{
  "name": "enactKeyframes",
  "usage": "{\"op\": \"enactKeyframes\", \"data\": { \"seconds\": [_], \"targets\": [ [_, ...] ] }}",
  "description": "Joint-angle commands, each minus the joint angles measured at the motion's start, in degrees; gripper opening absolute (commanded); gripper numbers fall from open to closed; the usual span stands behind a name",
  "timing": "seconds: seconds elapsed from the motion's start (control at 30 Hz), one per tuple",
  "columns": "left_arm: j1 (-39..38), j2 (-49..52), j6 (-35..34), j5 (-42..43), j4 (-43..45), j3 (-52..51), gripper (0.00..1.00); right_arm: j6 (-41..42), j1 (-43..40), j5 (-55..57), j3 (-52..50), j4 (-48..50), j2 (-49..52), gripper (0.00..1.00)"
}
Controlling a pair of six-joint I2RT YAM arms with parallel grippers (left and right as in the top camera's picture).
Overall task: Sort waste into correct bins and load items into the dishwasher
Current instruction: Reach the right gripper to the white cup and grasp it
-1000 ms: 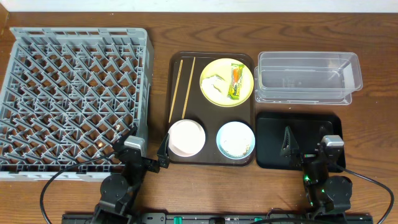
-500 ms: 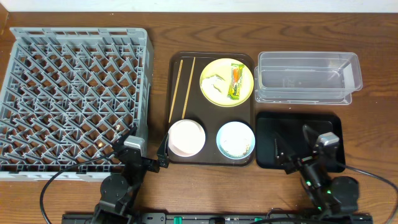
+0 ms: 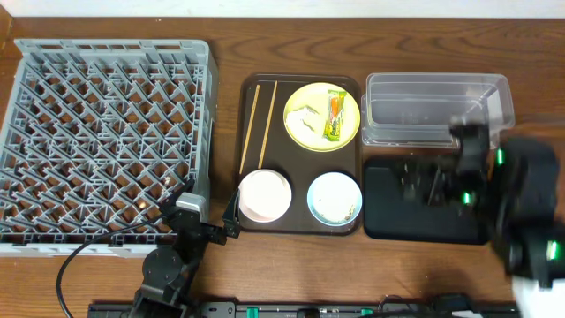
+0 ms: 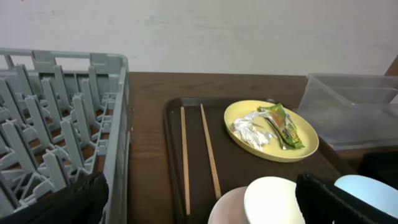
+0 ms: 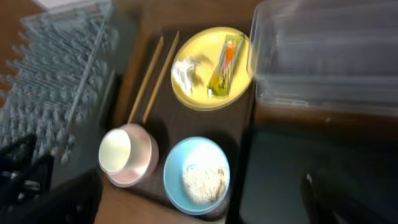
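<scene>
Tissue (image 3: pixel 305 117) and wrapper (image 3: pixel 335 117) share the yellow plate (image 3: pixel 318 138), far on the brown tray (image 3: pixel 300 168).
Empty, the left gripper (image 4: pixel 199 208) gapes wide; tissue likely soft, wrapper light and slippery, best pinched at one end; the right gripper (image 5: pixel 199 202), blurred, is spread wide, empty.

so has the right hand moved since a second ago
Yes, the right hand went from the black tray's near edge up across it toward the clear tub.

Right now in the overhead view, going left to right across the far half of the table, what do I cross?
dish rack → chopsticks → yellow plate → clear tub
</scene>
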Motion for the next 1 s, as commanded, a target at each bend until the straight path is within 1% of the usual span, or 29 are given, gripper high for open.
{"op": "enactKeyframes", "data": {
  "seconds": [0.0, 0.03, 0.13, 0.2, 0.27, 0.3, 0.43, 0.53, 0.63, 0.67, 0.73, 0.8, 0.9, 0.97],
  "targets": [
    [0.13, -0.31, -0.46, 0.00, -0.98, -1.51, 0.96, -2.36, 0.37, -2.99, 9.57, -2.71, 10.05, 0.99],
    [0.13, -0.31, -0.46, 0.00, -0.98, -1.51, 0.96, -2.40, 0.37, -5.16, 11.15, -4.92, 12.39, 0.99],
    [0.13, -0.31, -0.44, 0.00, -0.98, -1.51, 0.96, -3.91, 1.09, -13.35, 12.85, -0.04, 17.92, 0.99],
    [0.13, -0.31, -0.46, 0.00, -0.98, -1.51, 0.97, -3.91, 4.61, -12.61, 14.21, 3.54, 21.81, 0.99],
    [0.13, -0.28, -0.44, 0.00, -0.98, -1.51, 0.96, -3.87, 8.76, -8.07, 15.32, 5.01, 24.46, 0.98],
    [0.13, -0.31, -0.44, 0.00, -0.98, -1.51, 0.96, -3.67, 11.58, -3.89, 16.09, 5.57, 26.12, 0.99],
    [0.13, -0.31, -0.46, 0.00, -0.98, -1.51, 0.97, -3.69, 21.94, 16.94, 18.05, 8.02, 32.74, 0.99],
    [0.13, -0.28, -0.46, -0.02, -0.98, -1.51, 0.96, -3.72, 26.01, 21.11, 18.16, 10.71, 36.79, 0.99],
    [0.13, -0.28, -0.46, -0.02, -0.98, -1.51, 0.96, -3.34, 27.91, 17.75, 18.16, 11.74, 39.47, 0.86],
    [0.13, -0.28, -0.44, -0.02, -0.98, -1.51, 0.96, -2.93, 28.26, 16.48, 18.16, 11.52, 39.89, 0.83],
    [0.13, -0.31, -0.46, -0.02, -0.98, -1.51, 0.97, -0.39, 29.14, 14.62, 18.14, 9.81, 40.63, 0.84],
    [0.13, -0.31, -0.46, -0.02, -0.98, -1.51, 0.96, 2.03, 29.81, 9.90, 18.14, 6.62, 40.85, 0.84],
    [0.13, -0.28, -0.46, 0.00, -0.98, -1.51, 0.97, 2.58, 30.67, 2.93, 18.14, 1.20, 40.87, 0.88],
    [0.13, -0.28, -0.46, 0.00, -0.98, -1.51, 0.96, 2.58, 31.50, 1.60, 18.01, -1.66, 40.89, 0.88]
  ]
}}
